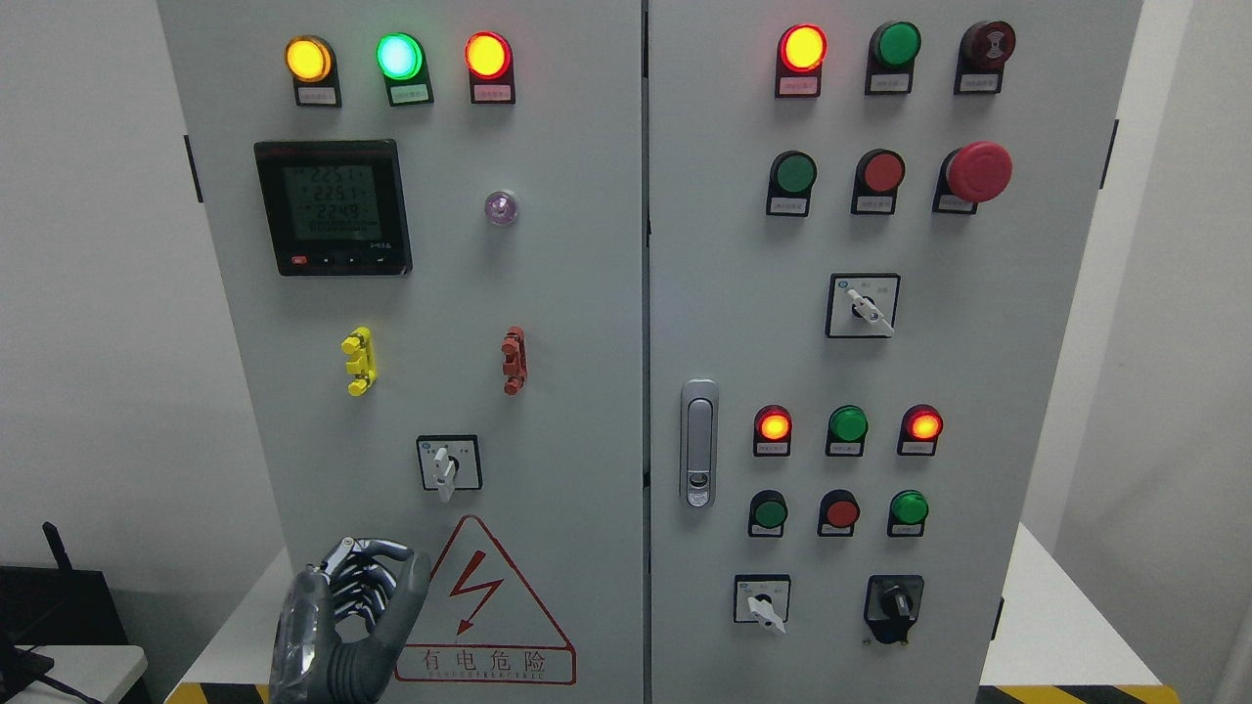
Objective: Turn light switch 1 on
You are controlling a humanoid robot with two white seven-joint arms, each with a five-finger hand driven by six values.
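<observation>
Left hand (357, 611) comes in at seven o'clock in my head view, palm toward the panel, fingers loosely curled inward and gripping nothing; the right hand doesn't show at all.

Filling the view is the grey control cabinet (606, 323), and I'm working on its left door (567, 293). A digital meter (333, 207) is lit at ten o'clock on that door, and the red-bordered warning triangle (484, 611) sits at six o'clock, just beside my fingers.

No label is readable from here, so I'm judging that switch 1 is the rotary selector (449, 463), directly above the triangle and at about one o'clock from my hand, near but not touching. Its small white lever (445, 477) points down, roughly six o'clock.

I expect a stiff, spring-detented knob that is fixed to the door, so nothing needs lifting, only twisting. The lever is hard, smooth plastic and likely slippery under metal fingertips. I'd pinch it across its flat sides with thumb and forefinger, close to the hub, then rotate until the detent clicks, without pushing into the door.
</observation>
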